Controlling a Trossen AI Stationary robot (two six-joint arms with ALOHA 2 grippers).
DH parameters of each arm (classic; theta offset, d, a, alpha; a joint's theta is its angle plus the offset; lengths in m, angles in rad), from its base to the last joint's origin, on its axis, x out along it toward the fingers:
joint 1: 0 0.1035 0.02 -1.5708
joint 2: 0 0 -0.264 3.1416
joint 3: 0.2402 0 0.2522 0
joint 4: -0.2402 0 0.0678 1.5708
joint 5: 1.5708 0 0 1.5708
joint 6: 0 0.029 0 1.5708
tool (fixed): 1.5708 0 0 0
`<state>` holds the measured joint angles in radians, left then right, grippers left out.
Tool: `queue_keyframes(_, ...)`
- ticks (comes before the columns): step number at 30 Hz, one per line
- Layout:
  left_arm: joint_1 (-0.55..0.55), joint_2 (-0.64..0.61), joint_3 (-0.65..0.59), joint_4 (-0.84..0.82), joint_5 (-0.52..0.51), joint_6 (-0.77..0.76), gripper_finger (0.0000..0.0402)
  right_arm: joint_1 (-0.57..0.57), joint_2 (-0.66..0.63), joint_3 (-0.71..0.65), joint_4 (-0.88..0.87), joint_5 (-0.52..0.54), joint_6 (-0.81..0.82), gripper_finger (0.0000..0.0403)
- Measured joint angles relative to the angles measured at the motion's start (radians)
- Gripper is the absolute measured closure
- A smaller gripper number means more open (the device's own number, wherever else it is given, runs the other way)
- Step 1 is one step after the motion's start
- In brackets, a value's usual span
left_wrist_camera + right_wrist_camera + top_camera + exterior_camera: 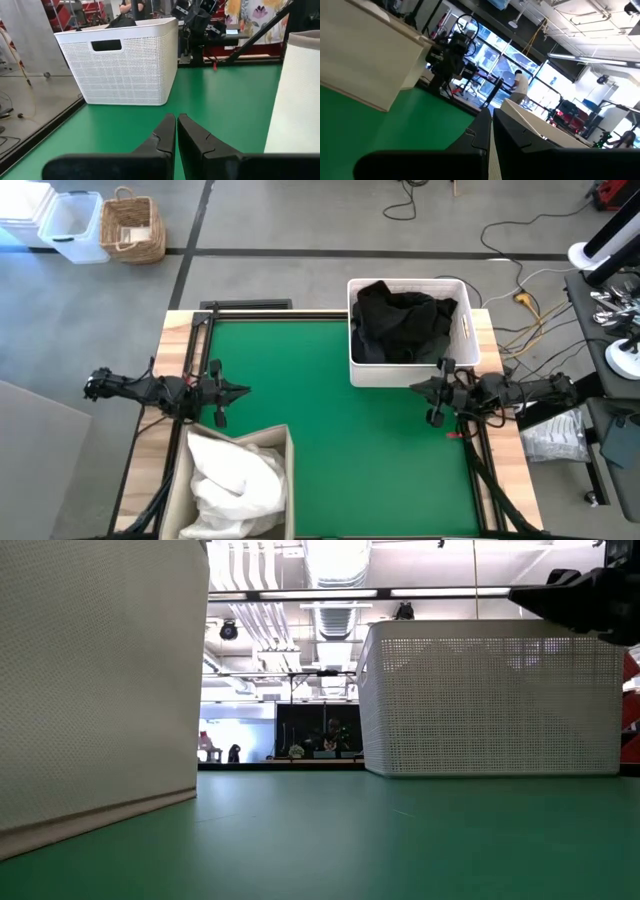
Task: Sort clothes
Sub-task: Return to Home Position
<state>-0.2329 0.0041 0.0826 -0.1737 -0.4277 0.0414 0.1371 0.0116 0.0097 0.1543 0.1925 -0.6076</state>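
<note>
Black clothes (402,321) lie heaped in the white plastic basket (413,368) at the far right of the green mat. White clothes (236,479) fill the beige fabric bin (180,480) at the near left. My left gripper (243,390) hovers shut at the mat's left edge, just beyond the bin, pointing level toward the right; its fingers (176,125) hold nothing. My right gripper (413,387) hovers shut by the basket's near wall, pointing left, also with nothing in it (491,120).
The basket (490,700) and the bin (95,690) stand on the green mat (370,450), with bare mat between them. Beyond the table, on the floor, are a wicker basket (133,228) and a clear tub (72,225). People show far off in the room.
</note>
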Motion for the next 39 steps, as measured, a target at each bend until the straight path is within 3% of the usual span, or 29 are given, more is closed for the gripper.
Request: queue_keyframes(39, 0.0, 0.001, 0.0, -0.002, 0.0, -0.002, 0.0401, 0.0, 0.005, 0.0, 0.015, -0.008, -0.021, 0.039)
